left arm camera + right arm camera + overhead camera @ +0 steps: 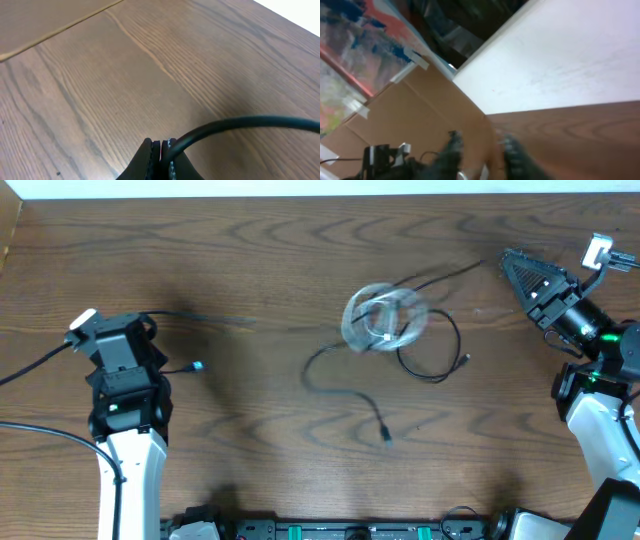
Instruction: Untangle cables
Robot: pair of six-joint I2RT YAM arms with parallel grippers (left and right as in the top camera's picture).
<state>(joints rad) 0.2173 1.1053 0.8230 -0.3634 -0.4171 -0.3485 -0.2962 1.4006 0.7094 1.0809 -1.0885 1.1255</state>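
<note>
A blurred tangle of cables [385, 320], black and white, lay on the wooden table [250, 240]. Left of the tangle, the left gripper [160, 148] was clamped on one black cable [240, 122], its far end cut off. Right of the tangle, the right gripper [482, 152] was smeared, jaws apart and empty.

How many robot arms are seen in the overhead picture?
2. The left arm stands at the table's left side; the right arm stands at its right side. None seems hidden.
</note>
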